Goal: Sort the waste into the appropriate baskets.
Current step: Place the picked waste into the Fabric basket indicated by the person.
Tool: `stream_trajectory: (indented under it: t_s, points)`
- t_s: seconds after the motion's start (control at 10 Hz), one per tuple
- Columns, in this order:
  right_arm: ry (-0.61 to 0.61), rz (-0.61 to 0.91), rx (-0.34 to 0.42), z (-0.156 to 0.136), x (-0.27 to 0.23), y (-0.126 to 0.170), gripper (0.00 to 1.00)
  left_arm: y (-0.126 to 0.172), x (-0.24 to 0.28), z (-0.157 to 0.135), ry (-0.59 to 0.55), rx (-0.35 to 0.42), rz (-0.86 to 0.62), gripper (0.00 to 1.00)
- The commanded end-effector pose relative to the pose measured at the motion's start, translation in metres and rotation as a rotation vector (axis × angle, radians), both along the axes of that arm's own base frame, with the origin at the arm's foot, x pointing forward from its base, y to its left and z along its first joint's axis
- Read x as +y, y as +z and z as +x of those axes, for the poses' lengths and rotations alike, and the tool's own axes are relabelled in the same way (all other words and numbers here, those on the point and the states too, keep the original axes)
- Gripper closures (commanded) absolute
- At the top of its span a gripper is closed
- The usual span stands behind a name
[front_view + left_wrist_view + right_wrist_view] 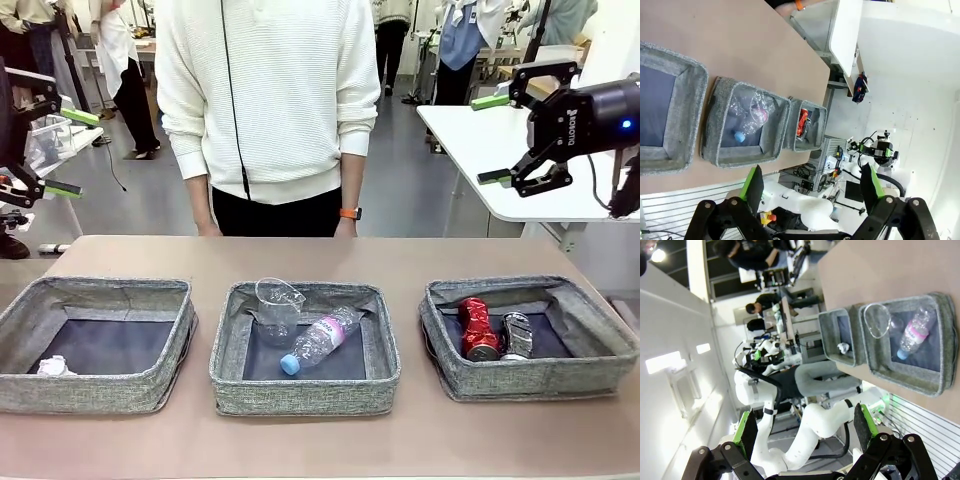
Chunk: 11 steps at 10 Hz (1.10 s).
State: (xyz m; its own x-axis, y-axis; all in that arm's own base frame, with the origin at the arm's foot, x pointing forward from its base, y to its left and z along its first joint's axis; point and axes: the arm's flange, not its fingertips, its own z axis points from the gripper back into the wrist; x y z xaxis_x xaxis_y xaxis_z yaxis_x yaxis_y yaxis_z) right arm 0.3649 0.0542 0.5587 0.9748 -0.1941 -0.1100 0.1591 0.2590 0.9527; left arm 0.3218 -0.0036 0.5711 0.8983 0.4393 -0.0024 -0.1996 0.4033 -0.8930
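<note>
The left claw (pixel 65 152) hangs raised at the left edge of the scene, its green-padded fingers spread wide and holding nothing. Below it and a little toward the middle of the desk (pixel 320 258) sits the left basket (pixel 20 320), with the small crumpled paper ball (pixel 55 367) lying in its near corner, well under and forward of that claw.

The middle basket (pixel 225 345) lies farther off from the left claw, roughly between the two arms. It holds the clear plastic cup (pixel 277 305), leaning against the far wall, and the clear plastic bottle (pixel 320 340), which lies flat with its long axis running diagonally, blue cap toward the robot's side and base toward the person. In the left wrist view the same bottle (pixel 752 120) and basket (pixel 710 125) show well ahead of the spread fingers, nothing between them.

The right basket (pixel 600 340) sits below the right claw (pixel 505 140), which is lifted high above the far right of the desk, jaws wide apart and empty. In that basket the red can (pixel 478 330) and the crushed silver can (pixel 517 337) lie side by side, touching or nearly so.

Every piece of waste already lies in a basket, paper, plastics and metal apart, so the sorting looks finished. Should anything be moved, each claw is nearest its own side's basket.
</note>
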Motion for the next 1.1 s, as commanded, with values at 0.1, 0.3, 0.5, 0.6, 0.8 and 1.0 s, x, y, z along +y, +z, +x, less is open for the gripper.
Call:
stream_trajectory:
  t_s: [0.1,0.3,0.5,0.6,0.8,1.0]
  points:
    - [-0.009,0.033,0.005,0.0006,0.0026,0.0032,0.0,0.0053,-0.0025,0.0018,0.006,0.011,-0.018,0.0]
    - [-0.009,0.033,0.005,0.0006,0.0026,0.0032,0.0,0.0053,-0.0025,0.0018,0.006,0.011,-0.018,0.0]
    - [-0.009,0.033,0.005,0.0006,0.0026,0.0032,0.0,0.0053,-0.0025,0.0018,0.006,0.011,-0.018,0.0]
    - [-0.009,0.033,0.005,0.0006,0.0026,0.0032,0.0,0.0053,-0.0025,0.0018,0.006,0.011,-0.018,0.0]
    - [-0.009,0.033,0.005,0.0006,0.0026,0.0032,0.0,0.0053,-0.0025,0.0018,0.006,0.011,-0.018,0.0]
    - [-0.009,0.033,0.005,0.0006,0.0026,0.0032,0.0,0.0053,-0.0025,0.0018,0.006,0.011,-0.018,0.0]
